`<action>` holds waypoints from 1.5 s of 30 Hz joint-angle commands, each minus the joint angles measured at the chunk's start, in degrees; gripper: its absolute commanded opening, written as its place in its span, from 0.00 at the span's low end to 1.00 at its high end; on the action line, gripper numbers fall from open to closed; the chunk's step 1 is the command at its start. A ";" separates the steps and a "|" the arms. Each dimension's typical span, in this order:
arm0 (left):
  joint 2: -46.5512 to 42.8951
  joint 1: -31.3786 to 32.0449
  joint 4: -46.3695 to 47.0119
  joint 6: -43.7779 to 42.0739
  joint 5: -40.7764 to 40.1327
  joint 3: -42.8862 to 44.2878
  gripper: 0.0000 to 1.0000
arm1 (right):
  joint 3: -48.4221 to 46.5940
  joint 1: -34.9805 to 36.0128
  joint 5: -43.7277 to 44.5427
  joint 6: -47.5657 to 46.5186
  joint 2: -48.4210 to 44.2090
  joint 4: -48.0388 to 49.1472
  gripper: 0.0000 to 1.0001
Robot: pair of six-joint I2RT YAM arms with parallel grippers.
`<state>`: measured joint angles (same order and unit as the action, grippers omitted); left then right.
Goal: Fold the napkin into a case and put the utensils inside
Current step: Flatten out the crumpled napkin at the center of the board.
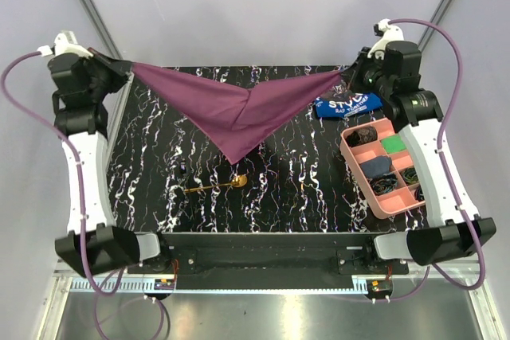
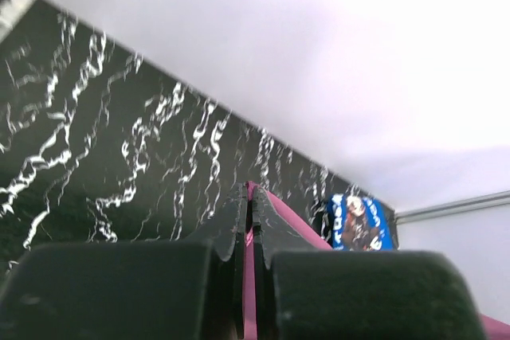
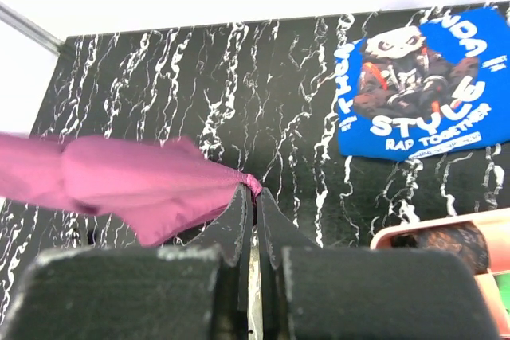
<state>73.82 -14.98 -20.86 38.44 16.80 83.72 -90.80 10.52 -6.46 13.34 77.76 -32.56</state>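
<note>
Black marble veined with white patterned the table (image 1: pixel 303 197), with white walls (image 1: pixel 255 5) behind it. From above, the right arm (image 1: pixel 430 157) covered part of the blue cloth (image 1: pixel 347 107) at the far right, and the dark bits in the pink tray (image 1: pixel 360 177) just near of it could not be made out. Only the right wrist camera showed that cloth's white lettering and cartoon figure plainly. The napkin (image 1: pixel 239 109) hung stretched in the air over the far half of the table. One corner was pinched in the closed left gripper (image 1: pixel 127 69) and another in the closed right gripper (image 1: pixel 344 77), and its middle sagged to a point. The left wrist view caught just a thin pink strip of it, the rest cut off. The gold spoon (image 1: pixel 215 187), seen only from above, lay on the table just near of that point.
</note>
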 commanded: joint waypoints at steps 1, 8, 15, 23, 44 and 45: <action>-7.44 -0.93 2.40 -0.64 0.44 1.97 0.00 | -4.73 -0.42 3.56 -1.04 -5.51 -0.32 0.00; -12.83 -1.01 3.28 2.60 -7.30 -5.58 0.00 | -10.78 -0.68 4.88 -2.35 0.80 3.63 0.00; -6.33 -0.40 7.84 7.79 -0.47 -15.33 0.00 | -24.58 -1.91 -1.00 -1.22 21.95 9.44 0.00; 2.72 10.05 11.72 7.53 -1.33 -23.16 0.00 | -52.77 -1.82 -9.18 3.70 49.13 2.69 0.24; 5.81 14.01 12.69 7.62 -5.80 -28.26 0.00 | 16.43 17.24 11.79 29.01 15.95 3.00 0.85; 5.20 14.45 12.60 7.71 -7.03 -28.53 0.00 | 17.58 17.95 13.65 31.02 15.76 3.11 0.85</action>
<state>82.65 -2.33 -10.94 46.15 13.39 56.27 -78.67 27.16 -0.21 32.27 96.03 -37.52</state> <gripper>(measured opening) 0.013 0.858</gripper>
